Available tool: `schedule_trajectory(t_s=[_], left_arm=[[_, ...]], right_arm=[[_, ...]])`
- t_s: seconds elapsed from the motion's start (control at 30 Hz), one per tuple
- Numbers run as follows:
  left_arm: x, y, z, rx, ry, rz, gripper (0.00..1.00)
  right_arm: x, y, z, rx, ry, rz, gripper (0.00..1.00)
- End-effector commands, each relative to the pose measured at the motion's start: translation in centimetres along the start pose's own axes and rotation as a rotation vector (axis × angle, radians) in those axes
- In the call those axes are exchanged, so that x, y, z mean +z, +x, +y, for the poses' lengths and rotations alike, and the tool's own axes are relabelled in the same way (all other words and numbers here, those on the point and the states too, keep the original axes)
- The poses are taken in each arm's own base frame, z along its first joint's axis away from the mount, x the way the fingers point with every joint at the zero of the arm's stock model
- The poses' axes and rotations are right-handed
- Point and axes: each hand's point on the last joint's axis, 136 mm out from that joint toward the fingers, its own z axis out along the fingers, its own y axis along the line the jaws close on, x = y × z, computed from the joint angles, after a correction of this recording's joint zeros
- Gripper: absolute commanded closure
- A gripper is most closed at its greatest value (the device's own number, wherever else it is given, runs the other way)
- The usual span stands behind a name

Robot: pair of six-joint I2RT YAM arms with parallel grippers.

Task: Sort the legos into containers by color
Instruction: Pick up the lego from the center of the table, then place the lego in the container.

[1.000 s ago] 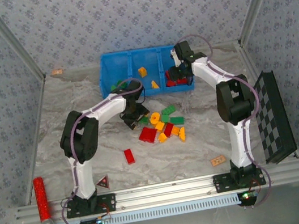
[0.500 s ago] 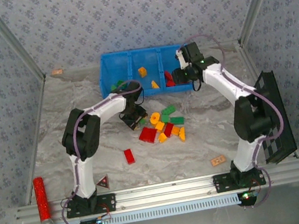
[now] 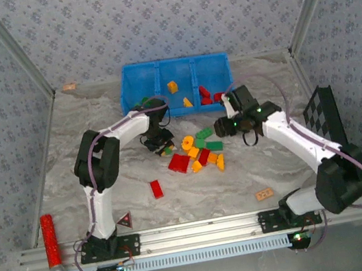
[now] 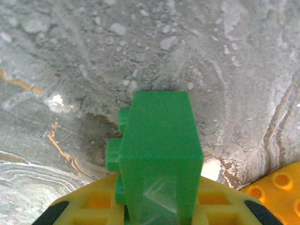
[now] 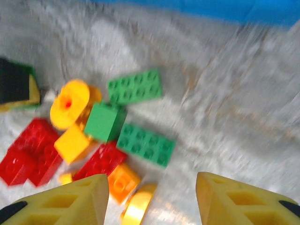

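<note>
The left hand [image 4: 158, 206] is closed tight on a green brick [image 4: 159, 140], which sits at the left edge of the pile [image 3: 198, 152] in the middle of the table [image 4: 211, 56]. The left wrist view shows the brick pinched by its near end, with most of its length sticking out past the fingers and its studs facing sideways. The job now looks like a lift and carry to the blue bin [image 3: 176, 66] at the far side of the table. A grip that far back lets the brick swing, so a straight, slow rise is wise before any sideways travel. That also clears the orange brick [image 4: 281, 183] lying just beside the hand. Green pieces [image 3: 142, 104] already lie in the bin's left compartment [image 3: 133, 88], yellow-orange in the middle and red on the right, so the left one is the target. Bring the brick over the front wall and down inside before letting go, so it does not bounce out. The right hand [image 5: 151, 183] hovers over the pile's right side, fingers wide apart and empty, and should hold off the bin while the left arm passes.
</note>
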Motion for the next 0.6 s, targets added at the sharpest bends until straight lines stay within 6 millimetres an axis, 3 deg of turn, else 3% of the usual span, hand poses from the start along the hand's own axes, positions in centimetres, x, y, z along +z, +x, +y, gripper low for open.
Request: schedule_trajectory(t_s=[0.0, 0.1, 0.27, 0.4, 0.57], left_arm=[[0.3, -0.9, 0.7, 0.094, -0.035, 0.002, 0.92], [-2.3, -2.0, 0.2, 0.155, -0.032, -0.058, 0.94], [-8.1, -5.1, -1.2, 0.28, -0.052, -0.229, 0.95], [-12.3, -8.0, -1.9, 0.325, -0.051, -0.382, 0.95], [-15.8, -11.9, -2.3, 0.313, 0.004, -0.506, 0.95]], right_arm=[[-0.1, 3.1, 2.8, 0.09, -0.074, 0.065, 0.46], [-0.2, 4.4, 4.9, 0.143, -0.087, 0.083, 0.46], [0.0, 4.0, 8.3, 0.239, -0.136, 0.046, 0.45], [1.1, 3.9, 10.5, 0.216, -0.112, 0.062, 0.44], [3.2, 4.1, 13.0, 0.181, -0.082, 0.098, 0.4]])
